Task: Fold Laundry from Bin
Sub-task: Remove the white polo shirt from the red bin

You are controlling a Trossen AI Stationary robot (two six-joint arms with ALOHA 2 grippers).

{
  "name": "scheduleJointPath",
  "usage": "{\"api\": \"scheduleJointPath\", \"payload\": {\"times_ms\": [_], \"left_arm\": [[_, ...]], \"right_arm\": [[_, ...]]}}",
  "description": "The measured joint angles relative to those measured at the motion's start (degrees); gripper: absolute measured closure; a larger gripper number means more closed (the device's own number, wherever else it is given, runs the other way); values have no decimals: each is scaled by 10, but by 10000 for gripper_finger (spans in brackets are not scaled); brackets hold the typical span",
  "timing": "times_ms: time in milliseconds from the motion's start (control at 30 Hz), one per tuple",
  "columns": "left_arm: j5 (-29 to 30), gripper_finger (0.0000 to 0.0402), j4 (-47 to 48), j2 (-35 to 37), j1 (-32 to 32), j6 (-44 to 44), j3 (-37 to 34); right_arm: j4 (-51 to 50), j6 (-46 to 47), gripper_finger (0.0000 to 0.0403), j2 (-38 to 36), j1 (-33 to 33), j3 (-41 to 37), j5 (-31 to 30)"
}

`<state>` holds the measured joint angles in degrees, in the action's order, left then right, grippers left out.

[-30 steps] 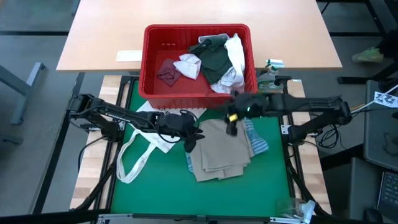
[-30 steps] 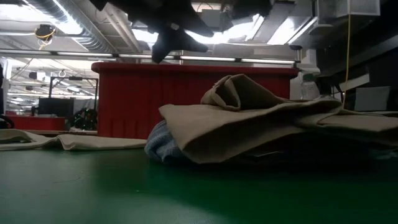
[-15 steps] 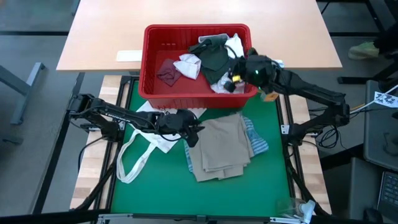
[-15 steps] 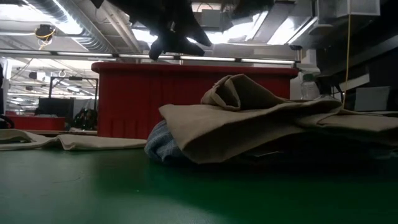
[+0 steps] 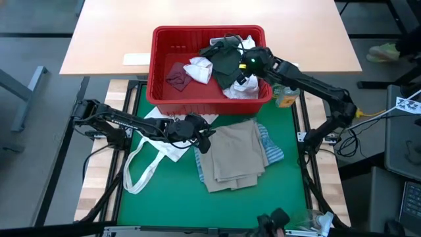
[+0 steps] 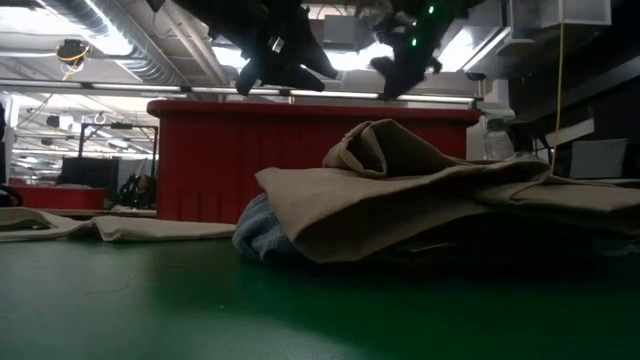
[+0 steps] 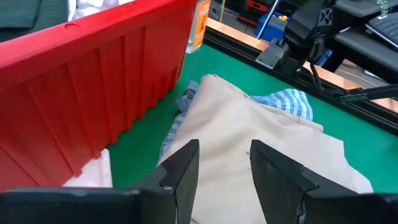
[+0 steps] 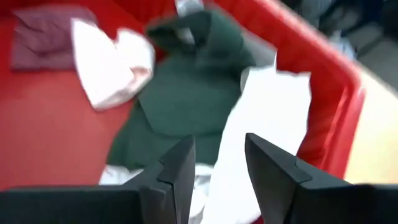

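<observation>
We judge the step in hand to be fetching the next garment from the bin (image 5: 158, 66), so we want the right gripper (image 5: 245, 74) to come down on one piece only. The dark green-grey top (image 8: 180, 93) lies uppermost in the bin's right half, with the large white shirt (image 8: 261, 124) draped beside and partly under it against the wall. We should aim for a raised fold of the green top, away from the white cloth, and bite deep enough that it does not slip as it lifts over the rim.

The right gripper hangs above that heap, its fingers (image 8: 171, 171) parted with a clear gap, holding nothing and touching nothing we can see.

The left gripper (image 7: 224, 165) waits over the green mat (image 5: 171, 197), well above the far left corner of the folded tan shirt (image 5: 233, 158), its fingers likewise apart and empty. The tan shirt rests on the blue-striped cloth (image 5: 273, 148). A small maroon piece (image 5: 176, 76) and a white piece (image 5: 197, 68) sit in the bin's left half. The white tote bag (image 5: 158, 148) lies on the mat under the left arm
</observation>
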<state>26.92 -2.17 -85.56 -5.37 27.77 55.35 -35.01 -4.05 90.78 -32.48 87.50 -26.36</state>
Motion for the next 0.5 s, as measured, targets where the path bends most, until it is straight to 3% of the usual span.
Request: {"api": "scheduleJointPath", "payload": {"times_ms": [333, 500], "left_arm": [[0, 262, 0, 0, 0, 0, 0], [0, 262, 1, 0, 0, 0, 0]], "right_arm": [[-42, 53, 263, 80, -29, 0, -4], [-42, 53, 263, 100, -28, 0, -42]]}}
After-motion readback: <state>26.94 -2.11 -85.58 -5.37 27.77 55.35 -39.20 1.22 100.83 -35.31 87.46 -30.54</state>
